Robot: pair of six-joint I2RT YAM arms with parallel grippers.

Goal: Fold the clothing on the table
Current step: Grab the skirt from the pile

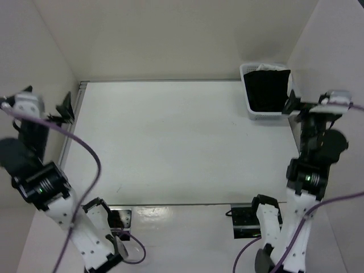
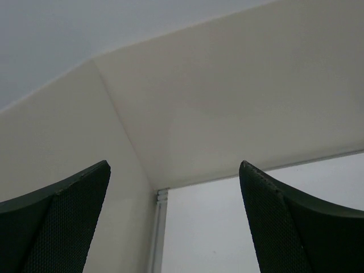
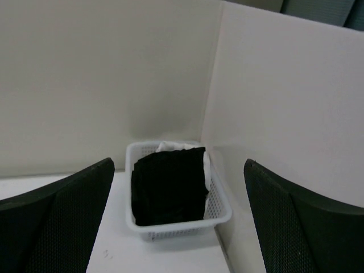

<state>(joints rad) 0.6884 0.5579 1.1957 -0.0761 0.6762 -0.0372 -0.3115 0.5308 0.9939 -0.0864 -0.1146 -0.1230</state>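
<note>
**Desk** (image 1: 170, 142): white and matte, with a thin metal rail (image 2: 157, 233) along its 9 o'clock edge. No clothing shows on it in any view.

**Wall panels** (image 1: 170, 34): upright and white, closing the desk in at 9, 12 and 3 o'clock. They probably limit wide outward sweeps of the arms.

**Basket** (image 1: 265, 116): white mesh plastic, in the far corner at about 1 o'clock and close against the right panel. It holds a black cloth (image 3: 168, 185) with white fabric (image 3: 170, 147) behind it. Whether this cloth is the clothing to fold cannot be told.

**Handling (judged):** such a garment is probably light, limp and not fragile. It sags and bunches when lifted, and matte fabric is unlikely to slip. The best hold is a pinch at a hem or corner, one claw to each side. The basket wall and the nearby panel crowd any reach into that corner.

**Left claw** (image 2: 174, 165): at 9 o'clock over the rail, jaws fully apart and holding nothing.

**Right claw** (image 3: 179, 162): at about 2 o'clock, high above the desk, well short of the basket and facing it, jaws fully apart and holding nothing.
</note>
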